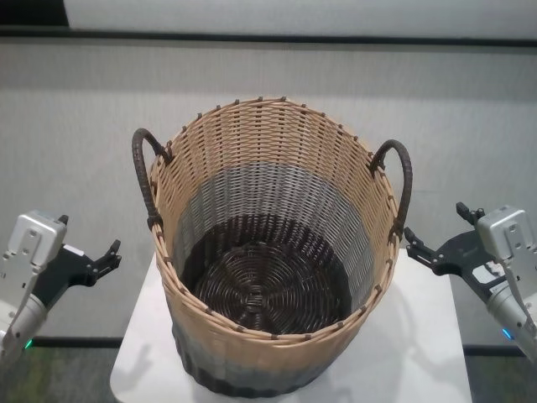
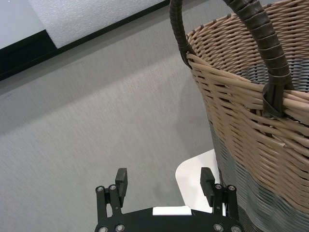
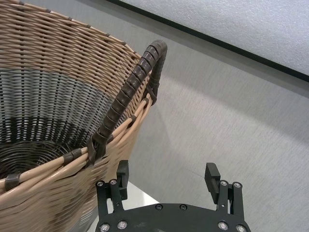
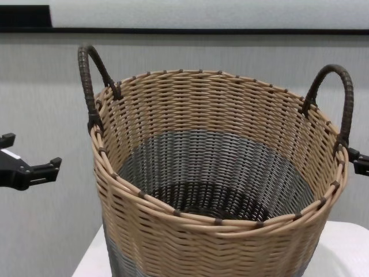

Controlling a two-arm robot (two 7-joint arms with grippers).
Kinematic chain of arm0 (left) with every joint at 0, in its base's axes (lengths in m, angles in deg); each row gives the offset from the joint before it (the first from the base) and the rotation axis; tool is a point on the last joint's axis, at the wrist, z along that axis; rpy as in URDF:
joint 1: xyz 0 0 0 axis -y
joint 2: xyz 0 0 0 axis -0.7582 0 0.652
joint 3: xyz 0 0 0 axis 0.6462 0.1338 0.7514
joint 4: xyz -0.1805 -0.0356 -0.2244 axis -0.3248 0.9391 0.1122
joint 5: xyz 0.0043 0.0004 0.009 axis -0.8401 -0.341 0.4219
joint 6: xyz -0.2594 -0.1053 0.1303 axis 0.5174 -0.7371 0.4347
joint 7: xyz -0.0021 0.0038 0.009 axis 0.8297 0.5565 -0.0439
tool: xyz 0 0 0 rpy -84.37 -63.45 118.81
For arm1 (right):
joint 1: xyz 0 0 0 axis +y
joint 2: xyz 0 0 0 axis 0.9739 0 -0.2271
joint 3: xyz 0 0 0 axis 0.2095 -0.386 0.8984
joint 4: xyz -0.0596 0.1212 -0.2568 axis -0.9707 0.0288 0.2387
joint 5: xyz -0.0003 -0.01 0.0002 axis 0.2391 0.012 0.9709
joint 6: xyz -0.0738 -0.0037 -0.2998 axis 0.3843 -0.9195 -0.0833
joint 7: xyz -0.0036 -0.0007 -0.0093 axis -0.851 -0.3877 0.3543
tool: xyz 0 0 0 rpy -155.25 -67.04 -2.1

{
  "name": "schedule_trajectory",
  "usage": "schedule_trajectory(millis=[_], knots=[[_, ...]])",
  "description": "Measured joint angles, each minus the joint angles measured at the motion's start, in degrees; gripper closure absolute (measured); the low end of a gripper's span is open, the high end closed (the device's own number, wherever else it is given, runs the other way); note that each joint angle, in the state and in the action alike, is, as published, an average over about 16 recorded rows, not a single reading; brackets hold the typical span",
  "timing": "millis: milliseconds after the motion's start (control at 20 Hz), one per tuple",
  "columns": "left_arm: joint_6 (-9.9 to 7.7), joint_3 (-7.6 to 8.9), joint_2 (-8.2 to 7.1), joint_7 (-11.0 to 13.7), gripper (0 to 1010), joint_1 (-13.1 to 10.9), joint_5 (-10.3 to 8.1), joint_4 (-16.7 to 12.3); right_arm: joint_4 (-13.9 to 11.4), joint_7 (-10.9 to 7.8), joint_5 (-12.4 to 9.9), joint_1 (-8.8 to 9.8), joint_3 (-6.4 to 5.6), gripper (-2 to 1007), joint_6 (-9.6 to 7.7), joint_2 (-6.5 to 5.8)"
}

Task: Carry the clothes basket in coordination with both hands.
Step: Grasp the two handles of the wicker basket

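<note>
One clothes basket (image 1: 273,260) sits upright on the white bench (image 1: 419,353), between two pincers. Left pincer (image 1: 107,256) jaws wide, holding nothing, beside the basket, apart from it. Right pincer (image 1: 419,248) jaws wide, holding nothing, just beside the basket wall under the right handle (image 1: 401,172). Two loop handles; left handle (image 1: 144,168) also free.
</note>
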State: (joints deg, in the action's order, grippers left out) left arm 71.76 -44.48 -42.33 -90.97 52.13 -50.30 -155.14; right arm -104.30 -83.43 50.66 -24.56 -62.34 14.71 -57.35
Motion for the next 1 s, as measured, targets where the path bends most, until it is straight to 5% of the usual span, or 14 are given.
schedule_trajectory(millis=[1000], knots=[[0.0,0.0,0.0,0.0,7,0.0,0.0,0.0,0.0,0.0,0.0,0.0,0.0,3,0.0,0.0]])
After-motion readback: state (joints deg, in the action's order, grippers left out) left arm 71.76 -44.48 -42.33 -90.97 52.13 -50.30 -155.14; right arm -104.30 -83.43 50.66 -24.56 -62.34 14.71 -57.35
